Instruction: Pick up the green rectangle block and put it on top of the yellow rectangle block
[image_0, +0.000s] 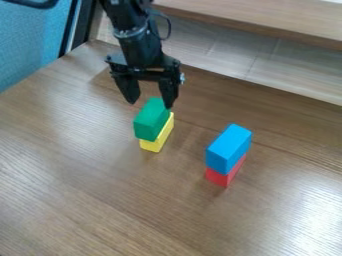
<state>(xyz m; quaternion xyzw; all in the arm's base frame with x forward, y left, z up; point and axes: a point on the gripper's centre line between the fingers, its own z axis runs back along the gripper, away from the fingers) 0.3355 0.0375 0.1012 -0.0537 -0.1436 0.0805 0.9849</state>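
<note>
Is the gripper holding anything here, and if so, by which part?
Nothing is held: the gripper is open, and the green rectangular block rests on the yellow rectangular block.

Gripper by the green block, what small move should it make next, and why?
Probably the gripper should ease straight up, fingers apart: the green block already sits on the yellow block, and the open fingers are close to the green block's far end, so a sideways move might nudge it.
</note>
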